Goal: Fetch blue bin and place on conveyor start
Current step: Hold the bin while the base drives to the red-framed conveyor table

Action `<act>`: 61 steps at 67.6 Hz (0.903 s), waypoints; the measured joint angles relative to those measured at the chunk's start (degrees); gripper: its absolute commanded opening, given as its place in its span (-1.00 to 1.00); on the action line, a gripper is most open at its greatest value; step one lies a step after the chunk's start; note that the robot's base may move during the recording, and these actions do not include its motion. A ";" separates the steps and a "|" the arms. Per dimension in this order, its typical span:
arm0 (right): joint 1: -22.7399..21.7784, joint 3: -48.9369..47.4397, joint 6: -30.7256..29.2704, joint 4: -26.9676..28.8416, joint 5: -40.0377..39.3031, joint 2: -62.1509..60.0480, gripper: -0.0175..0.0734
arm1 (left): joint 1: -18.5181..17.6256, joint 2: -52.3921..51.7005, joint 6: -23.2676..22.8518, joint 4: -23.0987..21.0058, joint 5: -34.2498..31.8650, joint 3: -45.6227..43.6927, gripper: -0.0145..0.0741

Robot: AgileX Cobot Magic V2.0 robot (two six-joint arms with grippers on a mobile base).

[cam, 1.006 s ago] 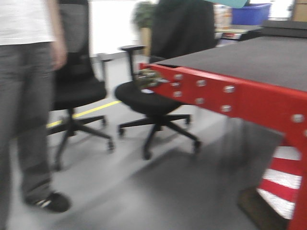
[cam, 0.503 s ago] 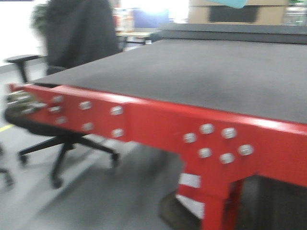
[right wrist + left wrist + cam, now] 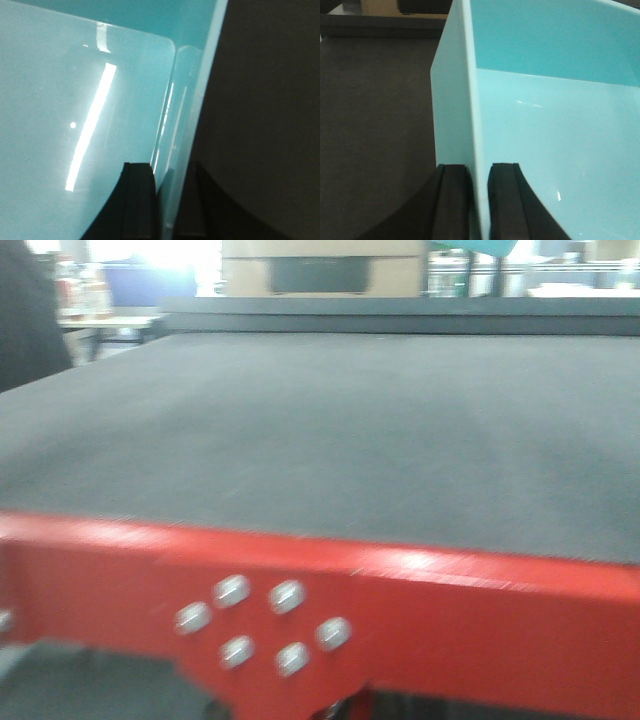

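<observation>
Left gripper [image 3: 477, 171] and right gripper [image 3: 170, 172] clamp the smooth, thin-walled blue bin [image 3: 545, 140]

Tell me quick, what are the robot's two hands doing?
Left gripper: closed on a wall of the blue bin.
Right gripper: closed on a wall of the blue bin too.

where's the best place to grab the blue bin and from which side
By its side walls, coming down from above over the rim. The blue bin has thin, smooth walls and no handles in view, so one finger goes inside and one outside, as the left gripper and right gripper straddle them here.
</observation>
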 measured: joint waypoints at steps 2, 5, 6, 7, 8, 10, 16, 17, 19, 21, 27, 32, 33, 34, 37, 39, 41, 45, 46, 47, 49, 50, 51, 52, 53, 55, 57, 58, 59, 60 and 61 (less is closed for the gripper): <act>0.00 0.00 0.00 0.00 0.00 0.00 -0.95 | 0.00 0.00 0.00 0.00 -0.11 0.00 -0.92; 0.00 0.00 0.00 0.00 0.00 0.00 -0.95 | 0.00 0.00 0.00 0.00 -0.11 0.00 -0.92; 0.00 0.00 0.00 0.00 0.00 0.00 -0.95 | 0.00 0.00 0.00 0.00 -0.11 0.00 -0.92; 0.00 0.00 0.00 0.00 0.00 0.00 -0.95 | 0.00 0.00 0.00 0.00 -0.11 0.00 -0.92; 0.00 0.00 0.00 0.00 0.00 0.00 -0.95 | 0.00 0.00 0.00 0.00 -0.11 0.00 -0.92; 0.00 0.00 0.00 0.00 0.00 0.00 -0.95 | 0.00 0.00 0.00 0.00 -0.11 0.00 -0.92; 0.00 0.00 0.00 0.00 0.00 0.00 -0.95 | 0.00 0.00 0.00 0.00 -0.11 0.00 -0.92; 0.00 0.00 0.00 0.00 0.00 0.00 -0.95 | 0.00 0.00 0.00 0.00 -0.11 0.00 -0.92; 0.00 0.00 0.00 0.00 0.00 0.00 -0.95 | 0.00 0.00 0.00 0.00 -0.22 0.00 -0.92; 0.00 0.00 0.00 0.00 0.00 0.00 -0.95 | 0.00 0.00 0.00 0.00 -0.22 0.00 -0.92; 0.00 0.00 0.00 0.00 0.00 0.00 -0.95 | 0.00 0.00 0.00 0.00 -0.22 0.00 -0.92; 0.00 0.00 0.00 0.00 0.00 0.00 -0.95 | 0.00 0.00 0.00 0.00 -0.22 0.00 -0.92; 0.00 0.00 0.00 0.00 0.00 0.00 -0.95 | 0.00 0.00 0.00 0.00 -0.22 0.00 -0.92; 0.00 0.00 0.00 0.00 0.00 0.00 -0.95 | 0.00 0.00 0.00 0.00 -0.22 0.00 -0.92; 0.00 0.00 0.00 0.00 0.00 0.00 -0.95 | 0.00 0.00 0.00 0.00 -0.22 0.00 -0.92; 0.00 0.00 0.00 0.00 0.00 0.00 -0.95 | 0.00 0.00 0.00 0.00 -0.22 0.00 -0.92; 0.00 0.00 0.00 0.00 0.00 0.00 -0.95 | 0.00 0.00 0.00 0.00 -0.32 0.00 -0.92; 0.00 0.00 0.00 0.00 0.00 0.00 -0.95 | 0.00 0.00 0.00 0.00 -0.32 0.00 -0.92; 0.00 0.00 0.00 0.00 0.00 0.00 -0.95 | 0.00 0.00 0.00 0.00 -0.32 0.00 -0.92; 0.00 0.00 0.00 0.00 0.00 0.00 -0.95 | 0.00 0.00 0.00 0.00 -0.32 0.00 -0.92; 0.00 0.00 0.00 0.00 0.00 0.00 -0.95 | 0.00 0.00 0.00 0.00 -0.32 0.00 -0.92; 0.00 0.00 0.00 0.00 0.00 0.00 -0.95 | 0.00 0.00 0.00 0.00 -0.32 0.00 -0.92; 0.00 0.00 0.00 0.00 0.00 0.00 -0.95 | 0.00 0.00 0.00 0.00 -0.32 0.00 -0.92; 0.00 0.00 0.00 0.00 0.00 0.00 -0.95 | 0.00 0.00 0.00 0.00 -0.32 0.00 -0.92; 0.00 0.00 0.00 0.00 0.00 0.00 -0.95 | 0.00 0.00 0.00 0.00 -0.32 0.00 -0.92; 0.00 0.00 0.00 0.00 0.00 0.00 -0.95 | 0.00 0.00 0.00 0.00 -0.32 0.00 -0.92; 0.00 0.00 0.00 0.00 0.00 0.00 -0.95 | 0.00 0.00 0.00 0.00 -0.32 0.00 -0.92; 0.00 0.00 0.00 0.00 0.00 0.00 -0.95 | 0.00 0.00 0.00 0.00 -0.32 0.00 -0.92; 0.00 0.00 0.00 0.00 0.00 0.00 -0.95 | 0.00 0.00 0.00 0.00 -0.32 0.00 -0.92; 0.00 0.00 0.00 0.00 0.00 0.00 -0.95 | 0.00 0.00 0.00 0.00 -0.32 0.00 -0.92; 0.00 0.00 0.00 0.00 0.00 0.00 -0.95 | 0.00 0.00 0.00 0.00 -0.32 0.00 -0.92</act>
